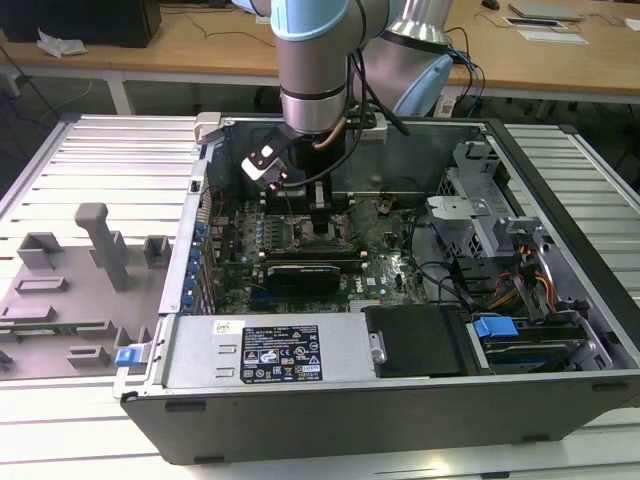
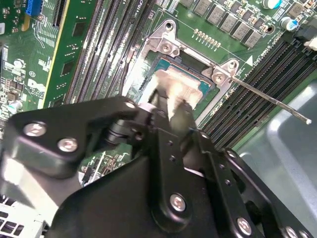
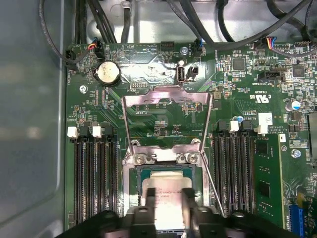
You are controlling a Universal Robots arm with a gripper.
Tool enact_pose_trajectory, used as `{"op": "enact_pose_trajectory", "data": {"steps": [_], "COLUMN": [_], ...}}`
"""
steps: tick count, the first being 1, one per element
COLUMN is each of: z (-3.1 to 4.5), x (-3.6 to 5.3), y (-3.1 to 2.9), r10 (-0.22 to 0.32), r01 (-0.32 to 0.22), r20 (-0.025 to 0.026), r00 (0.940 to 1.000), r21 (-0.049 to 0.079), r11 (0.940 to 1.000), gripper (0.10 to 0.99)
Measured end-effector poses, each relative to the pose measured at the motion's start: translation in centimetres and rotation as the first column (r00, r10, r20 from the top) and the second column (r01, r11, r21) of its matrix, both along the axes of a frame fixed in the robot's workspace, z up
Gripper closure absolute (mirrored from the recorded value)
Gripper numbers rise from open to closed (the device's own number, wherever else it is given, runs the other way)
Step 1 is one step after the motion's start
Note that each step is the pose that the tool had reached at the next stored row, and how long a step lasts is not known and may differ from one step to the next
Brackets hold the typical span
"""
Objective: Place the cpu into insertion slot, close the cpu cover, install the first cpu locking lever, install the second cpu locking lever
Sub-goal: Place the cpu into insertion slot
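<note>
Ok, step 1 in hand: gripper (image 3: 167,201) closing above cpu (image 3: 166,184), right over insertion slot (image 3: 130,191), at 12 o'clock of black card (image 1: 308,272) in exterior view. cpu cover (image 3: 166,93) flipped open. Chip must sit flat & square w/ rim.

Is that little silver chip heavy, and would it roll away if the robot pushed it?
It's probably light: the cpu looks small, thin and flat. It likely wouldn't roll, because it is a flat square, so a push would more likely make it slide. Its silvery top looks like stiff metal, so it probably won't flop, but that smooth top may be a bit slippery.
</note>
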State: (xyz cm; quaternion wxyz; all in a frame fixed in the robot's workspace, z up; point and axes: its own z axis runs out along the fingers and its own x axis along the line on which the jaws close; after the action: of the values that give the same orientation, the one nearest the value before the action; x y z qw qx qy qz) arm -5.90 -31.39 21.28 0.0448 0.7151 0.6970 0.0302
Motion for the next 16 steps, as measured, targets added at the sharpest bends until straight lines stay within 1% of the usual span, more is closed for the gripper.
{"op": "enact_pose_trajectory", "data": {"steps": [4, 6, 7, 8, 10, 12, 16], "z": [0.01, 0.02, 0.01, 0.02, -0.24, -0.42, -0.83], "x": [0.00, 0.00, 0.03, 0.03, 0.04, 0.04, 0.04], "y": [0.00, 0.00, 0.00, -0.01, 0.00, 0.00, 0.01], "r10": [0.000, 0.000, 0.000, 0.000, 0.000, 0.001, 0.004], "r01": [0.000, 0.000, 0.000, 0.000, 0.000, -0.001, -0.004], "r20": [0.0000, -0.0005, -0.0124, -0.0215, -0.0216, -0.0216, -0.0222], "r00": [1.0000, 1.0000, 0.9999, 0.9998, 0.9998, 0.9998, 0.9997], "r21": [0.000, 0.000, 0.000, 0.000, 0.001, 0.005, 0.005], "r11": [1.0000, 1.0000, 1.0000, 1.0000, 1.0000, 1.0000, 1.0000], "gripper": [0.980, 0.980, 0.980, 0.980, 0.980, 0.980, 0.980]}}
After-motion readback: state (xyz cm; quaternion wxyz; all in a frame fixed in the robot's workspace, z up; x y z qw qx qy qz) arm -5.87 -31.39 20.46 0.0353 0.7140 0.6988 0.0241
